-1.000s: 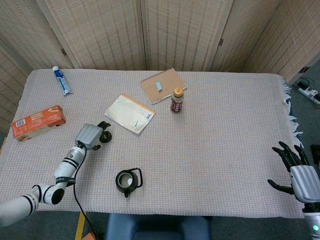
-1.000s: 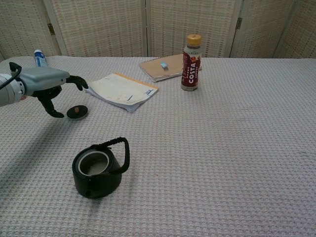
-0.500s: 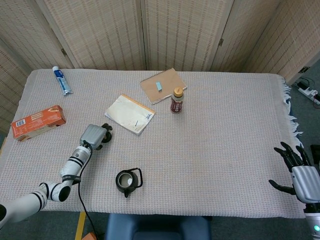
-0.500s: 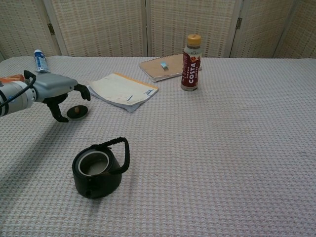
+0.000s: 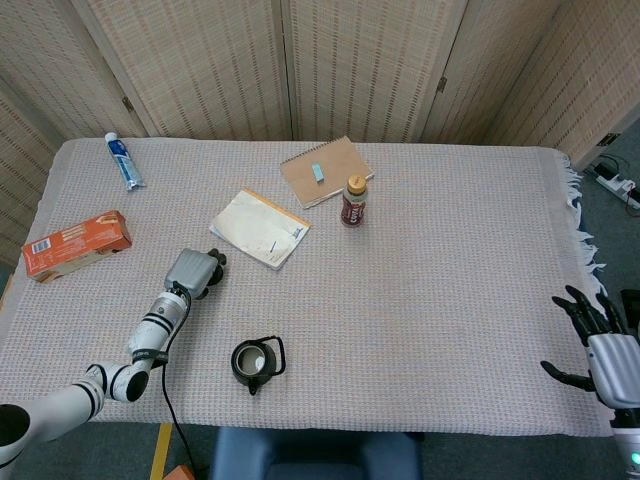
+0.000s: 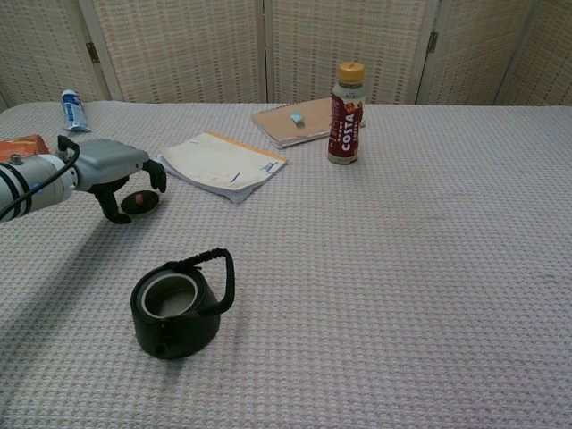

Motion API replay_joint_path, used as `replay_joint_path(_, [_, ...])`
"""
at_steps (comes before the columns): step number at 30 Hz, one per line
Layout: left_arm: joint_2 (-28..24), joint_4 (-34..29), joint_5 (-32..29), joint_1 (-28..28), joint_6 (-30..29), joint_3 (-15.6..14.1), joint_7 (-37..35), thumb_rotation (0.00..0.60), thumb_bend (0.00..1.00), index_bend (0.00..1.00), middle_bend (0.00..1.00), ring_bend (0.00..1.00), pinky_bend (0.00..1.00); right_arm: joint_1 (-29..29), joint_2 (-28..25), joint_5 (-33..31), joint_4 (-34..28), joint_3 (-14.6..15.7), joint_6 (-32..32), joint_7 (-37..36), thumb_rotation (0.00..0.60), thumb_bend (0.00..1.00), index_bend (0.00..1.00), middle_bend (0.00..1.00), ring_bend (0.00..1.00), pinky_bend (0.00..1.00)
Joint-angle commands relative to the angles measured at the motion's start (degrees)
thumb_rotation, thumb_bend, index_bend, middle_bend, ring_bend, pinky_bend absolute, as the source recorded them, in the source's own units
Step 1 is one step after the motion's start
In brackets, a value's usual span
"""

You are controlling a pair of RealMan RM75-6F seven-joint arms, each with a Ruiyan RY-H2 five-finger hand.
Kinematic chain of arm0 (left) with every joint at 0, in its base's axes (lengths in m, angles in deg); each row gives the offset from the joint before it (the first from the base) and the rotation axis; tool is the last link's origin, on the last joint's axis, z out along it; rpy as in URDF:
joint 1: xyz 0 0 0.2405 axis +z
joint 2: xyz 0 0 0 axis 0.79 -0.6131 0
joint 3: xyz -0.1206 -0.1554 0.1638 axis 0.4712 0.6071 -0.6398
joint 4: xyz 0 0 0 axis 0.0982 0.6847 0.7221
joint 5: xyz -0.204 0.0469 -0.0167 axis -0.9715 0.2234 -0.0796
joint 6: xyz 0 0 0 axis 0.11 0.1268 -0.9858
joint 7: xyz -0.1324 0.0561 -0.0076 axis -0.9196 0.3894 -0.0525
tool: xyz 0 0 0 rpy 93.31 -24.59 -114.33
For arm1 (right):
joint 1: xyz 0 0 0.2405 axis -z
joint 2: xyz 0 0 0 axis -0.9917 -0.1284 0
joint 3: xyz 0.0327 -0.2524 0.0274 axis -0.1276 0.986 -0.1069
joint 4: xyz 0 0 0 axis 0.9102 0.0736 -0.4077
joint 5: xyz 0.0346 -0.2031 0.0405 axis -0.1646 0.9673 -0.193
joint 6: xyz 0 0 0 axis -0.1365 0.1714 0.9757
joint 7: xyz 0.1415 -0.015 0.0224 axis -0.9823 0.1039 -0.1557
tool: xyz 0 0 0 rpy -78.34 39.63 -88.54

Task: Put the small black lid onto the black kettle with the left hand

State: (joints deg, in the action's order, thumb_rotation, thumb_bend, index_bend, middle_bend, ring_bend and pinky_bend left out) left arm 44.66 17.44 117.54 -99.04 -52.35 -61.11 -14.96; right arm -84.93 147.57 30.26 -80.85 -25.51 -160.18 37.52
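Tabletop (image 6: 429,295) w/ pale woven cloth, seen from robot's head and chest cams. Nearest, left of centre: black kettle (image 6: 175,308) (image 5: 255,363), upright, mouth open w/ no lid on, handle arched over the right side.

Far right, at the near edge: right hand (image 5: 605,350), only in head view, fingers spread apart, holding nothing, well apart from everything else.

Farther back on the left: left hand (image 6: 121,170) (image 5: 192,270), grey-backed w/ black fingers, low over the cloth. Its dark fingers (image 6: 112,206) curl down around the small black lid (image 6: 140,202), which lies flat on the tabletop w/ a small knob on top. Fingers sit just beside the lid on its left and far sides; can't tell if they touch it. Lid not lifted, so hand is part-open and grips nothing.

Left edge: orange box (image 5: 77,244). Just right of the hand: white booklet (image 6: 222,164) lying flat. Beyond it, centre: Costa coffee bottle (image 6: 346,113), upright, tan cap, beside a brown notebook (image 6: 295,122) w/ a small blue eraser (image 6: 296,117) on it. Far left corner: white and blue tube (image 5: 124,161). Behind the tabletop: woven folding screens (image 5: 330,60).
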Motion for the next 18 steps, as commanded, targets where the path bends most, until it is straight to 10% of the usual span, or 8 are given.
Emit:
replay_joint_path(1, [0.43,0.78,0.24,-0.08,0.00,-0.15,-0.56,0.600,0.24,0.30,0.27,0.79,0.88,0.03,0.01,-0.06,0.03,0.00,0.02,-0.02,0.600,0.00,0.14,0.09,0.20,0.00])
replay_joint_path(18, [2.63,6.45,1.64,-0.37,0.40,-0.35,-4.92,0.600,0.24,0.36,0.33,0.80,0.88,0.27,-0.11,-0.21,-0.43,-0.08,-0.05,0.42,0.600,0.00,0.14,0.09,0.20,0.00])
